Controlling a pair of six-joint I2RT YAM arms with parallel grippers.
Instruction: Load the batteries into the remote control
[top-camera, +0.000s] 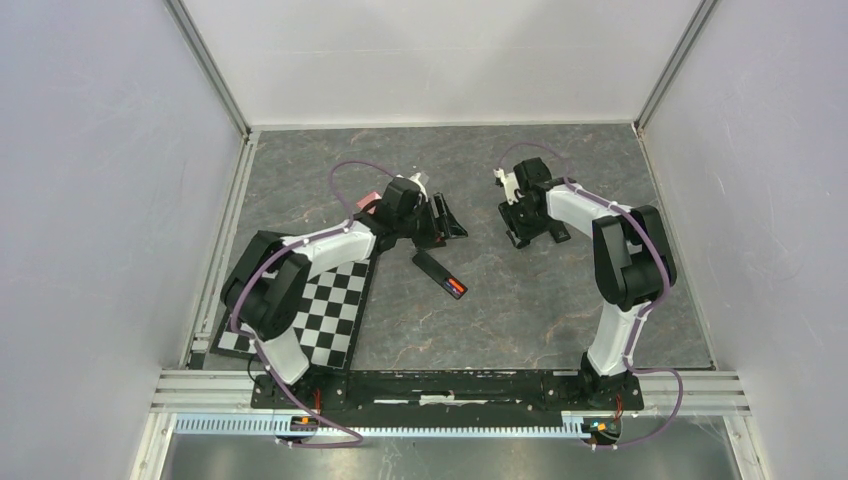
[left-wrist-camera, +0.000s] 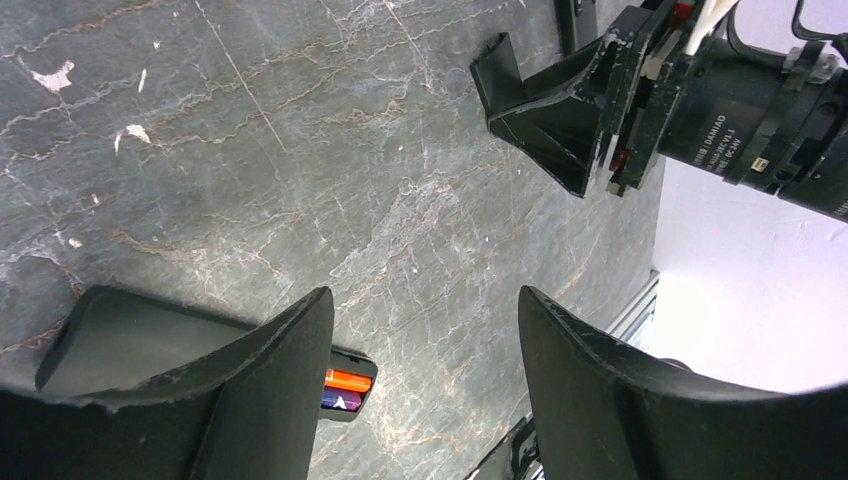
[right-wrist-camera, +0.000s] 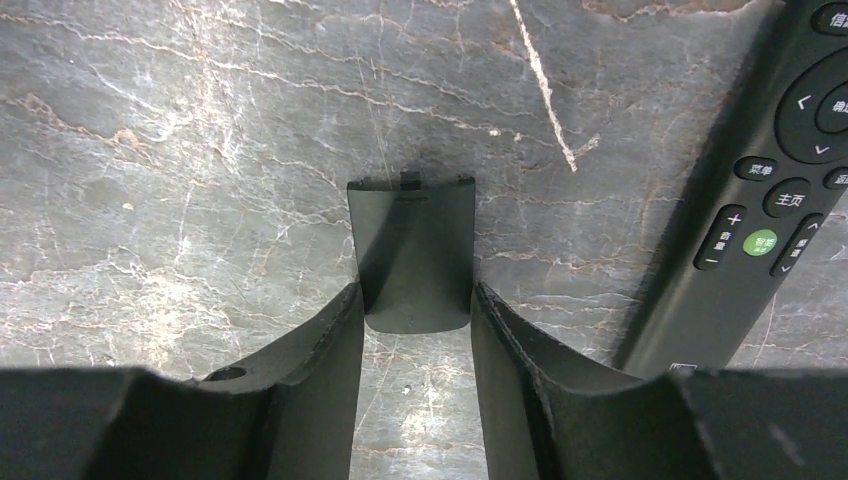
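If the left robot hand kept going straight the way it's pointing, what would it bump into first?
Most likely just the bare table. The left gripper is open with nothing between; the remote with its batteries lies off to one side. Depth is unclear.

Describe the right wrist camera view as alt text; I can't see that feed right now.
The right pincer pinches a dark battery cover by its two side edges, with the grey marbled table behind it. A black remote lies button side up to the right, apart from the cover.
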